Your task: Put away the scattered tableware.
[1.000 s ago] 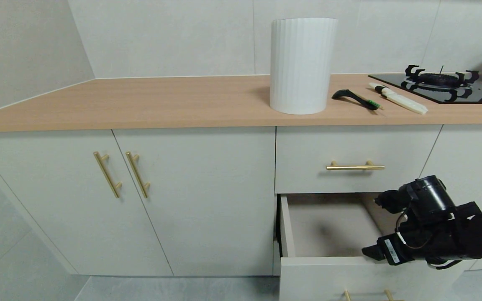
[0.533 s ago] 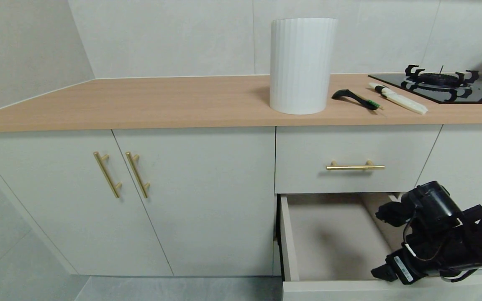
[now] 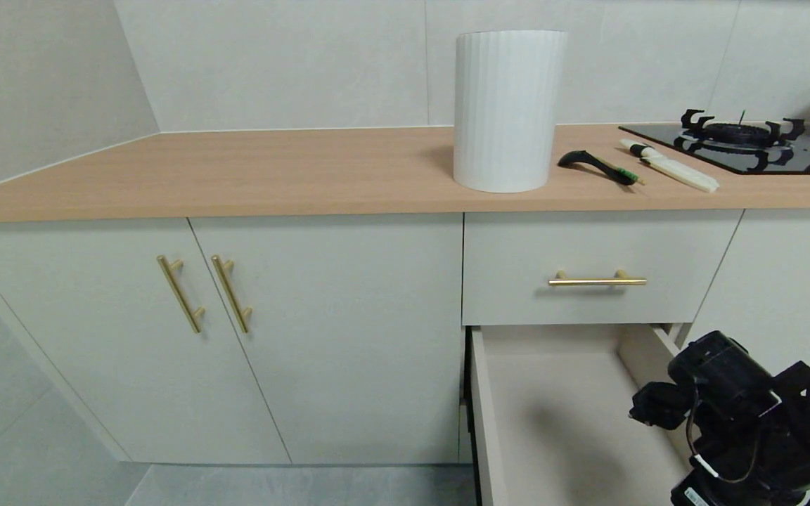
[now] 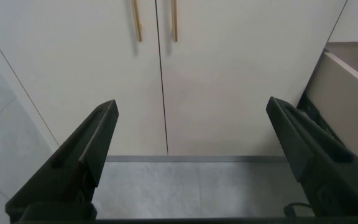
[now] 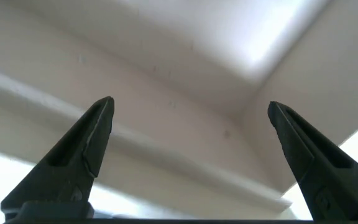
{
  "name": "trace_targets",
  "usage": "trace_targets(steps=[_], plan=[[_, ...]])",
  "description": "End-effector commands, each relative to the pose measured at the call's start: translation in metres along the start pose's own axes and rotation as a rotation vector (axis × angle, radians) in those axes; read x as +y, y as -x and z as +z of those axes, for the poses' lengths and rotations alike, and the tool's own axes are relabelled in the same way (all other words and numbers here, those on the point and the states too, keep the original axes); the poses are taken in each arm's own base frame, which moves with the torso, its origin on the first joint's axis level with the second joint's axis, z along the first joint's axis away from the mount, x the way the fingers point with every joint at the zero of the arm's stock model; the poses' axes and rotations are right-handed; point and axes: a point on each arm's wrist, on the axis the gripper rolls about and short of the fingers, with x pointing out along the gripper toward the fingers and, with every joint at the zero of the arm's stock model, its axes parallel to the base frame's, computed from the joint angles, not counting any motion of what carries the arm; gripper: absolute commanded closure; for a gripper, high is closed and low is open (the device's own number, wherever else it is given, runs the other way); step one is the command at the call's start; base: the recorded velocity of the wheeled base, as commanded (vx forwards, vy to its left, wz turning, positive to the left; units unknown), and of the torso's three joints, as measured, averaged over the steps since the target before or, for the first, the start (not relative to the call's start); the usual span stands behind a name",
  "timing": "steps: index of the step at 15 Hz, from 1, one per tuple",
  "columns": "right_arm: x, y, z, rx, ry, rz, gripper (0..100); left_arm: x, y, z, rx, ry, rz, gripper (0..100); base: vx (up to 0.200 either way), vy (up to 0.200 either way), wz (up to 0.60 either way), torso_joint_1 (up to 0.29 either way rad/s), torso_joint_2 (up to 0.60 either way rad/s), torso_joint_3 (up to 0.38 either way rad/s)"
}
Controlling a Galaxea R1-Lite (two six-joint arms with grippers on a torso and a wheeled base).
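**Tableware on the counter, lower drawer open, both grippers empty**

A black-handled utensil with a green-banded tip (image 3: pixel 596 166) and a cream-white utensil (image 3: pixel 669 166) lie side by side on the light wooden countertop (image 3: pixel 271 172). They are close together, at about 2 o'clock in the head view. At their 9 o'clock, just beside the black one, stands a tall white ribbed cylinder (image 3: pixel 507 109). At their 3 o'clock is a black glass gas hob (image 3: pixel 742 151).

At 6 o'clock from them is a closed drawer with a brass bar handle (image 3: pixel 597 281), and under it a pale lower drawer (image 3: pixel 484 414) stands pulled out.

The right arm (image 3: pixel 763 429) sits at 5 o'clock, over that drawer's right side. The right gripper (image 5: pixel 188 106) has its fingers spread wide and holds nothing. It faces pale panels that meet in a corner.

The left gripper (image 4: pixel 191 109) is likewise spread and empty, facing two cabinet doors with brass handles (image 4: pixel 157 22) above grey floor.
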Motion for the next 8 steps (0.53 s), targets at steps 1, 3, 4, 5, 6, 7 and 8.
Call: trace_targets(steps=[1, 3, 4, 5, 6, 7, 8], plan=[[-0.001, 0.004, 0.006, -0.032, -0.006, -0.005, 0, 0.000, 0.000, 0.000, 0.002, 0.000, 0.000, 0, 0.000, 0.000, 0.00, 0.000, 0.00, 0.000], [-0.006, 0.016, 0.018, -0.107, -0.102, -0.016, 0, 0.000, 0.000, 0.000, 0.002, 0.000, 0.000, 0, 0.000, 0.000, 0.00, 0.000, 0.00, 0.000], [-0.009, 0.023, 0.024, -0.145, -0.182, -0.014, 0, 0.000, 0.000, 0.000, 0.002, 0.000, 0.000, 0, 0.000, 0.000, 0.00, 0.000, 0.00, 0.000], [-0.012, 0.032, 0.030, -0.193, -0.253, -0.016, 0, 0.000, 0.000, 0.000, 0.002, 0.000, 0.000, 0, 0.000, 0.000, 0.00, 0.000, 0.00, 0.000], [-0.017, 0.041, 0.033, -0.236, -0.297, -0.019, 0, 0.000, 0.000, 0.000, 0.002, 0.000, 0.000, 0, 0.000, 0.000, 0.00, 0.000, 0.00, 0.000], [-0.020, 0.048, 0.034, -0.283, -0.310, -0.024, 0, 0.000, 0.000, 0.000, 0.002, 0.000, 0.000, 0, 0.000, 0.000, 0.00, 0.000, 0.00, 0.000], [-0.022, 0.054, 0.035, -0.338, -0.322, -0.030, 0, 0.000, 0.000, 0.000, 0.002, 0.000, 0.000, 0, 0.000, 0.000, 0.00, 0.000, 0.00, 0.000]])
